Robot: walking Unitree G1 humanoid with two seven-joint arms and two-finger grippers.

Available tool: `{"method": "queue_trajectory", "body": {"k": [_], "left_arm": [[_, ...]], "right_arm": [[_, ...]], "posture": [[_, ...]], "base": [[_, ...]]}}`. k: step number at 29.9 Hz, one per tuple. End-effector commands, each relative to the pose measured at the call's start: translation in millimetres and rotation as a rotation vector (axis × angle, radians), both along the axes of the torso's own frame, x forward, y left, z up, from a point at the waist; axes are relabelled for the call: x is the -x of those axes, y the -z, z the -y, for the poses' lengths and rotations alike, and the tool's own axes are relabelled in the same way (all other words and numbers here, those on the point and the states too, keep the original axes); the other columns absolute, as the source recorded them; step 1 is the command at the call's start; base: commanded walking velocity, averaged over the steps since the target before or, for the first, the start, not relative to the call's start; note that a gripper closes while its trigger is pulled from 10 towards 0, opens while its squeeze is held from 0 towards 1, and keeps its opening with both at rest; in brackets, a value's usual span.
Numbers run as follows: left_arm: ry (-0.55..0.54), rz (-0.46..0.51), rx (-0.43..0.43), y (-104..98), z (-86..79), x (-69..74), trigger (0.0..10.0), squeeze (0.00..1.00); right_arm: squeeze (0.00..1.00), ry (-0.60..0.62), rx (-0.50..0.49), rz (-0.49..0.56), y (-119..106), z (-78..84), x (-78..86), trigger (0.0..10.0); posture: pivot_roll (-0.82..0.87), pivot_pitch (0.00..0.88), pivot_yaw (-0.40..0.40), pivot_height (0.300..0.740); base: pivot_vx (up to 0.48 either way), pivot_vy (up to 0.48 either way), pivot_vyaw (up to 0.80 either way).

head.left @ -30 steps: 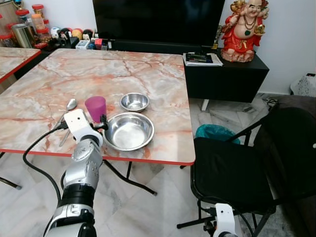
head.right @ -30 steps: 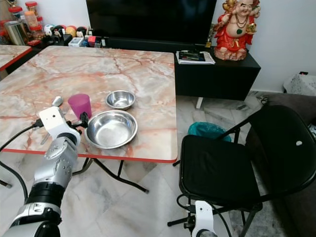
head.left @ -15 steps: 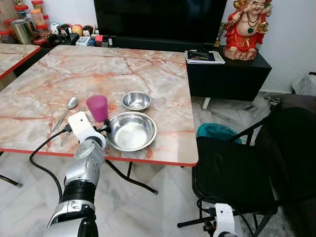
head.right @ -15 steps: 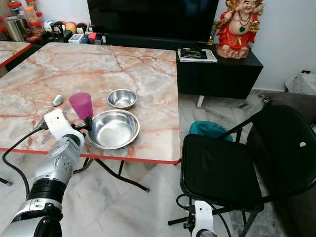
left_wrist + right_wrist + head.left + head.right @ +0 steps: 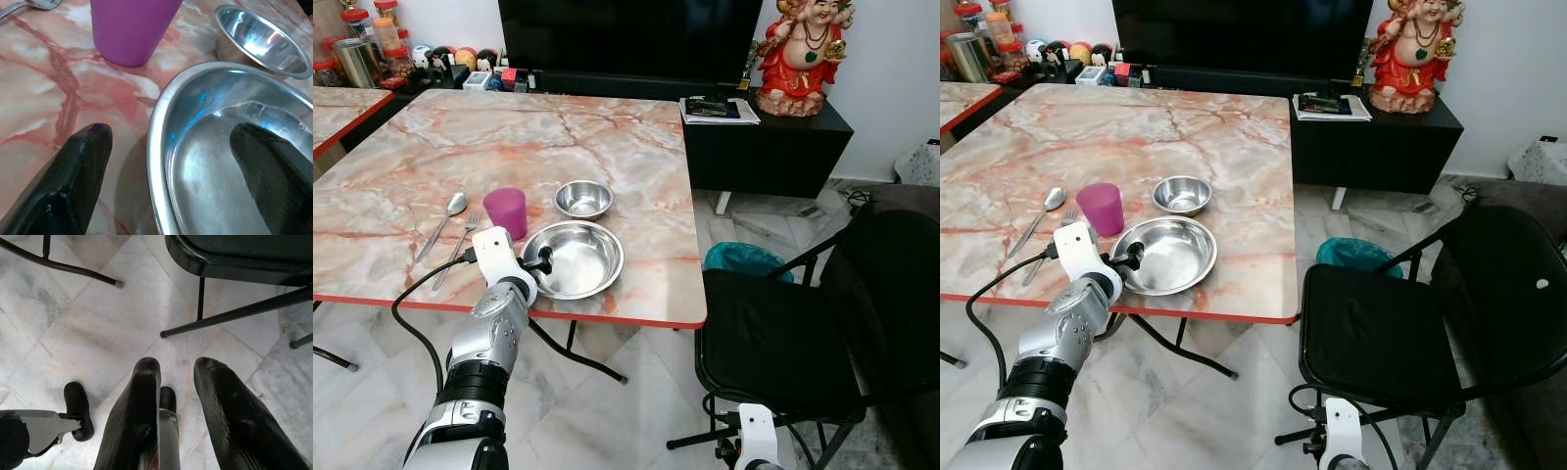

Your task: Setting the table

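- Black fingers of the left gripper [image 5: 166, 161] spread wide, straddling the near-left rim of the large steel bowl [image 5: 573, 259]: one finger inside the bowl, the other outside over the marble, nothing clamped.
- Left gripper [image 5: 544, 261] sits at the table's front edge, silver arm reaching up from below, black cable looping off the wrist.
- Large steel bowl rests on the marble table [image 5: 607, 137], near the front edge.
- Purple cup [image 5: 505, 211] upright just left of and behind the large bowl, apart from it.
- Small steel bowl [image 5: 583, 199] just behind the large one, right of the cup.
- Fork [image 5: 456, 250] and spoon [image 5: 441, 224] lie side by side left of the cup, spoon further left, handles toward the front edge.
- Right gripper [image 5: 176, 416] hangs low, pointing at the marble floor [image 5: 98, 333] beside the black chair [image 5: 803, 333]; fingers slightly apart, holding nothing.
- Teal bin [image 5: 744, 260] on the floor between table and chair.
- Black TV [image 5: 626, 39] and red figurine [image 5: 798, 59] behind the table.
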State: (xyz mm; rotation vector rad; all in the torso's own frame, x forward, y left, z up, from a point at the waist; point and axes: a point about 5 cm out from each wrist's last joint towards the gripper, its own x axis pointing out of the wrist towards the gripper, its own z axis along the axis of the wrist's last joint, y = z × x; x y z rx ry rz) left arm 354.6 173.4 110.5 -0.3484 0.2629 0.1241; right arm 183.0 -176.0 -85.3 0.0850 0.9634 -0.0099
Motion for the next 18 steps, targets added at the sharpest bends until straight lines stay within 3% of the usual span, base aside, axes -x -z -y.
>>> {"method": "queue_trajectory", "body": {"k": [1,6,8,15,16,17,18], "left_arm": [[0.01,-0.041,0.067,5,8.0,-0.3,10.0,0.0],[0.05,-0.05,0.088,6,15.5,-0.5,10.0,0.0],[0.07,-0.046,0.135,6,20.4,-0.6,10.0,0.0],[0.056,-0.049,0.095,3,18.0,-1.6,10.0,0.0],[0.054,-0.049,0.093,3,17.3,-1.7,9.0,0.0],[0.048,-0.048,0.092,2,15.4,-1.7,2.3,0.0],[0.042,-0.047,0.092,2,13.7,-1.7,0.0,0.0]], "right_arm": [[0.0,-0.01,0.009,0.0,0,0.3,-0.1,10.0],[0.0,-0.009,0.009,0.0,0,0.6,0.3,10.0],[0.0,-0.011,0.009,-0.001,0,0.4,0.4,10.0],[0.0,-0.007,0.006,-0.001,0,-0.3,0.8,10.0],[0.0,-0.006,0.006,-0.001,0,-0.4,0.8,10.0],[0.0,-0.005,0.006,-0.002,0,-0.4,0.9,10.0],[0.0,-0.004,0.006,-0.002,1,-0.3,1.1,10.0]], "posture": [[-0.1,0.0,-0.024,0.74],[-0.1,0.0,-0.023,0.74],[-0.1,0.0,-0.023,0.74],[-0.1,0.0,-0.021,0.74],[-0.1,0.0,-0.021,0.74],[-0.09,0.0,-0.022,0.74],[-0.09,0.0,-0.022,0.74]], "base": [[0.0,0.0,0.0],[0.0,0.0,0.0],[0.0,0.0,0.0],[0.0,0.0,0.0],[0.0,0.0,0.0],[0.0,0.0,0.0],[0.0,0.0,0.0]]}}
